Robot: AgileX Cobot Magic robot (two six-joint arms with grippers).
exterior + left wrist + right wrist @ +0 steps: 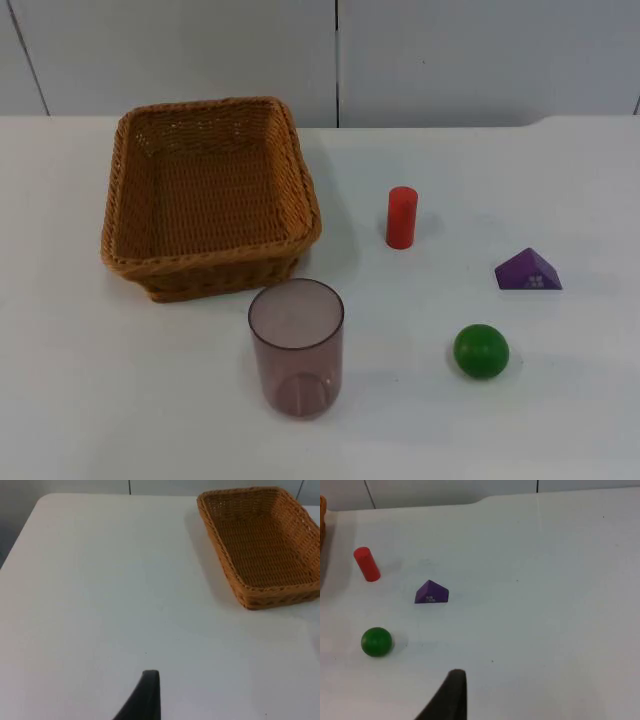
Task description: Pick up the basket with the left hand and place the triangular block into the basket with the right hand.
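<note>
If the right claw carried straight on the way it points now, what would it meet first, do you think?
Probably bare table; the purple block and green ball lie off to one side, though depth is hard to judge.

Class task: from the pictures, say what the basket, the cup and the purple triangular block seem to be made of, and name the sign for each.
Basket: woven wicker or rattan-like strands, matte brown; the weave shows.
Cup: probably clear tinted plastic, smooth; the table shows through it.
Triangular block: painted wood or plastic, matte purple, with flat faces; the look leaves this open.
</note>
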